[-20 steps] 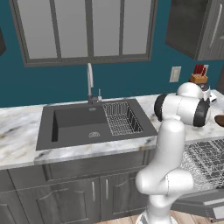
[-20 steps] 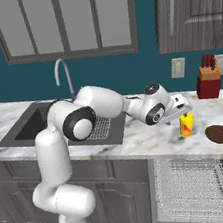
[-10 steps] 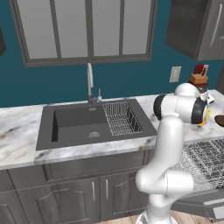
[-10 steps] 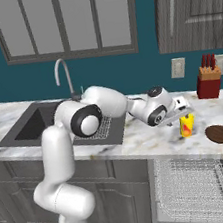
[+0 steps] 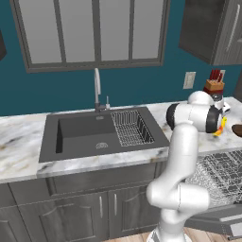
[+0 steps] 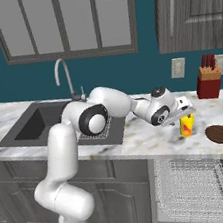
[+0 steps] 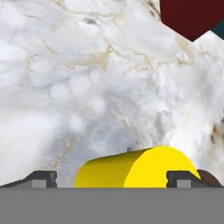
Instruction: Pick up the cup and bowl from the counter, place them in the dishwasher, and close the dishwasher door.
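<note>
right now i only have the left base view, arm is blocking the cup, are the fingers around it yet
Observer: In the hand view the cup sits partly under the right fingertip, not yet gripped.
Operator: is it upright
Observer: Yes, in the right base view the cup stands upright on the counter, under the gripper.
Operator: where's the bowl
Observer: The bowl lies to the right of the cup, apart from it, near the counter's front edge.

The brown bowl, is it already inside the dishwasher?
No, the bowl sits on the counter, above the dishwasher rack.
</note>
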You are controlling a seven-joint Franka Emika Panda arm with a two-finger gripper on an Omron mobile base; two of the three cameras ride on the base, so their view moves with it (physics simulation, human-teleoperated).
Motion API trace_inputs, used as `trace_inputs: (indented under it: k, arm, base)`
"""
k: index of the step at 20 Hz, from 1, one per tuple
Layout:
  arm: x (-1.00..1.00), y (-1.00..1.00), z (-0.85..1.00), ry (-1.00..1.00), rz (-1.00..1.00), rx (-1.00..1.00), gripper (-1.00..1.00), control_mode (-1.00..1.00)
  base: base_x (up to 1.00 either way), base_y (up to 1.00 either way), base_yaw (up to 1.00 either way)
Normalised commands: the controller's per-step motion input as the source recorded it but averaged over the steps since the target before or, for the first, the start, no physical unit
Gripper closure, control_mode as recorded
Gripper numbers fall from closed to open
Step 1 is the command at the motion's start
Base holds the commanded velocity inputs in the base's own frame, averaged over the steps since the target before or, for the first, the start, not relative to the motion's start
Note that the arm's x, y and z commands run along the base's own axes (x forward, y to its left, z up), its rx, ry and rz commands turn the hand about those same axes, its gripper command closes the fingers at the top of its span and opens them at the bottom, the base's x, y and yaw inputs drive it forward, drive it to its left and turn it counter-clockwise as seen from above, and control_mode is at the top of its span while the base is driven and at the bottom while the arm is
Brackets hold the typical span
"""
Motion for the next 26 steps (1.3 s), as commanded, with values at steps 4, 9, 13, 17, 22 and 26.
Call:
trace_inputs:
  k: [4, 9, 13, 17, 22, 26]
  arm:
    - [0.18, -0.10, -0.15, 0.00, 0.00, 0.00, -1.00, -1.00]
    - [0.15, 0.00, -0.36, 0.00, 0.00, 0.00, 1.00, -1.00]
    - [0.07, 0.00, -0.28, 0.00, 0.00, 0.00, 1.00, -1.00]
    - [-0.02, 0.00, -0.12, -0.01, 0.00, 0.00, 1.00, -1.00]
    - [-0.30, 0.04, -0.05, -0.07, 0.00, 0.00, 1.00, -1.00]
    - [-0.44, 0.19, -0.05, -0.11, 0.00, 0.00, 1.00, -1.00]
  base:
    - [0.00, 0.00, 0.00]
    - [0.00, 0.00, 0.00]
    - [0.00, 0.00, 0.00]
    - [0.00, 0.00, 0.00]
    - [0.00, 0.00, 0.00]
    - [0.00, 0.00, 0.00]
